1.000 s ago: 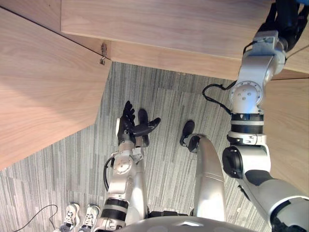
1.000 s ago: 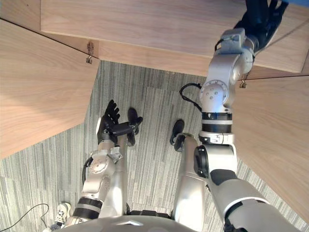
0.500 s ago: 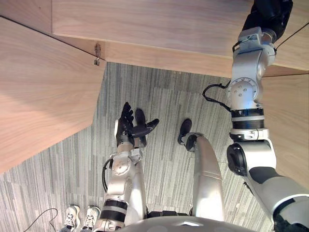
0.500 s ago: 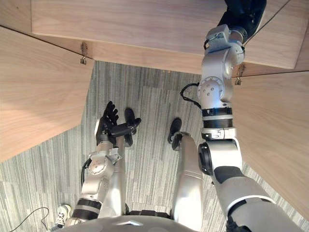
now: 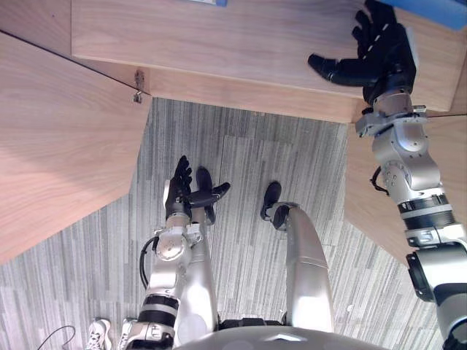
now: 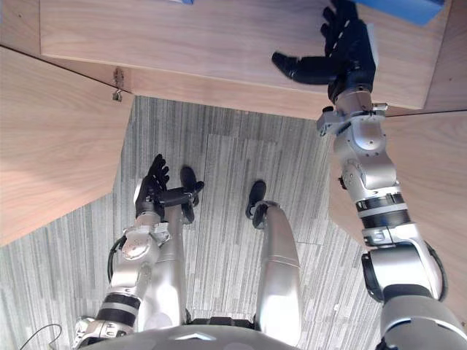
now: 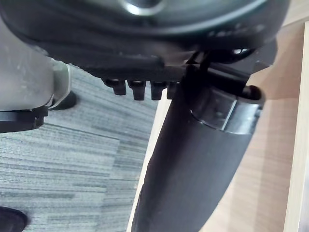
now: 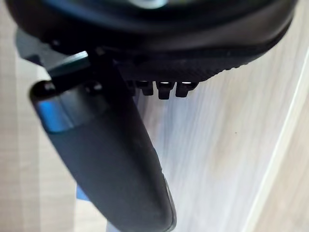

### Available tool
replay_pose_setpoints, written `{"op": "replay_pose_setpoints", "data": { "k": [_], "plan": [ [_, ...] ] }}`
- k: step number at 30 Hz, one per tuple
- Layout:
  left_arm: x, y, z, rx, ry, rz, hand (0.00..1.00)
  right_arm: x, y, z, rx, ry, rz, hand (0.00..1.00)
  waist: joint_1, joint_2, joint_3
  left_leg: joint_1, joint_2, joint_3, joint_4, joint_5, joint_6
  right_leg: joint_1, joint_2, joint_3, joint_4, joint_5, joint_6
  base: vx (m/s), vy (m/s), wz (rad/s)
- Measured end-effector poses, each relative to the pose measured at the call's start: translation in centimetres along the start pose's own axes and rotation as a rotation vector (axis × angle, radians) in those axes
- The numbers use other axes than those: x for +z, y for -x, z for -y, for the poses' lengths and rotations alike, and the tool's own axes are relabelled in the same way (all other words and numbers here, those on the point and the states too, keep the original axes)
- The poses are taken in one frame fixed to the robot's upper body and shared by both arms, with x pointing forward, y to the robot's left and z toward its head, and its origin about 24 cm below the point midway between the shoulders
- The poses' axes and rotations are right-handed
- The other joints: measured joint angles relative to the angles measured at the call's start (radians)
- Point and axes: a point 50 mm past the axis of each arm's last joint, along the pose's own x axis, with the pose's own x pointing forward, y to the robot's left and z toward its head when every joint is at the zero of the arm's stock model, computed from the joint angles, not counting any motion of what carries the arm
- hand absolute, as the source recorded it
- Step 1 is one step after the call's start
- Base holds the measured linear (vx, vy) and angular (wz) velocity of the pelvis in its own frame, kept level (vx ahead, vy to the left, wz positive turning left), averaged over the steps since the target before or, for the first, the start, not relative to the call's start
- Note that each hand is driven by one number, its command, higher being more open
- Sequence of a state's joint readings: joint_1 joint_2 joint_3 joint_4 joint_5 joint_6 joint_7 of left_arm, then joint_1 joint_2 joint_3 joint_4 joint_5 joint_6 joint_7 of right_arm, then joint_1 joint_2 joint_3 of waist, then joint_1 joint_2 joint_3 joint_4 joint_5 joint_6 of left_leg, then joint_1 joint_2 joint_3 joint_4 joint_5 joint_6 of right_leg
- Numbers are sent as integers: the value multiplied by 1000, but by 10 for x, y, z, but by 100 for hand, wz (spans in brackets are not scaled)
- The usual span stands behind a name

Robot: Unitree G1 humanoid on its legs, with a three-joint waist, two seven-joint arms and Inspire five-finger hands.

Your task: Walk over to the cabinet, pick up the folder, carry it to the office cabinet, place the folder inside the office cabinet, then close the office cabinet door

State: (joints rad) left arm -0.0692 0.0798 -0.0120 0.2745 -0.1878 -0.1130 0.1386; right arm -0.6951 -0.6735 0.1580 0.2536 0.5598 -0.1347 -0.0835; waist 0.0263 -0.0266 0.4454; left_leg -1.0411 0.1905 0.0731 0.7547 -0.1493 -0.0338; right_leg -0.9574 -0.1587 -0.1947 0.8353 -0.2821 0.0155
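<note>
Lowered beside the flat blue folder (image 5: 438,10) at one o'clock, right hand (image 5: 381,58) splays its fingers over the pale wooden cabinet (image 5: 219,36); left hand (image 5: 181,198), fingers apart, at seven o'clock.

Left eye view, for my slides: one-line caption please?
Open right hand hovers over the cabinet shelf beside the blue folder; left hand open above the carpet.

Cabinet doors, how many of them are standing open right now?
2. The left door swings out on the robot's left from the cabinet. The right door swings out on its right. Further doors past the views' edges may be hidden.
</note>
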Motion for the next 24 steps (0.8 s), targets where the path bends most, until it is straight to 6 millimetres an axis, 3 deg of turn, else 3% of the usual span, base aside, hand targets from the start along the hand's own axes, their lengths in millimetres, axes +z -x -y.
{"op": "replay_pose_setpoints", "data": {
  "k": [3,13,24],
  "plan": [
    [-3,-1,-1,-16,-10,-9,100,-2,3,1,65,97,-19,100,0,-9,-4,0,-2,6,4,-3,5,1,-5,1,1,0,0,0,47,1],
    [-6,0,-14,-53,-45,-22,100,-6,9,4,260,155,-93,100,21,-16,-8,1,-5,16,6,-5,11,1,-14,2,5,0,1,-1,23,1],
    [-10,4,-17,-75,-52,-30,100,-25,34,-6,286,-106,-130,100,37,-26,-20,10,-6,24,2,-5,12,4,-16,6,6,0,1,0,0,0]
  ]
}}
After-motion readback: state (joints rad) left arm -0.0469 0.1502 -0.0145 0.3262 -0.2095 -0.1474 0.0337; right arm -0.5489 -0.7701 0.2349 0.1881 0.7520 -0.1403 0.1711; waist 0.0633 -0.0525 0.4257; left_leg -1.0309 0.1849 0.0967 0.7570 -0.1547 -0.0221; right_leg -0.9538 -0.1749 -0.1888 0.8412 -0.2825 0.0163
